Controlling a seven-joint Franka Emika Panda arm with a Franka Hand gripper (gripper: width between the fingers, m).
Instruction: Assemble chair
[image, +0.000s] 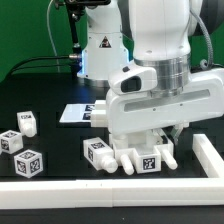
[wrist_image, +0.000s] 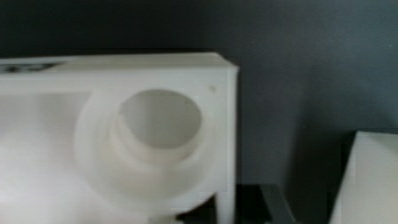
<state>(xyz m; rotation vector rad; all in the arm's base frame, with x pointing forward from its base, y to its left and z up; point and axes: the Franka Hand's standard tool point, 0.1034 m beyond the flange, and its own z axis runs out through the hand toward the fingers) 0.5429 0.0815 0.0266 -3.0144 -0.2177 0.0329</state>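
Nearest my wrist camera sits a glossy white chair block (wrist_image: 125, 130) with a round socket in its face. It fills most of that view, and a second white piece (wrist_image: 374, 180) shows just beside it. My tool (image: 150, 138) is down low over the pegged block (image: 140, 162) near the front of the desk (image: 45, 98), jaws almost closed. They most likely pinch something. To do this step well, I judge I should confirm a square grip before lifting, rise straight and slowly, and avoid nudging the tagged cube (image: 97, 152) just beside it. Further off, the small cube legs (image: 30, 161) lie on the exterior view's left, the marker board (image: 75, 113) behind, the border rail (image: 100, 190) in front.
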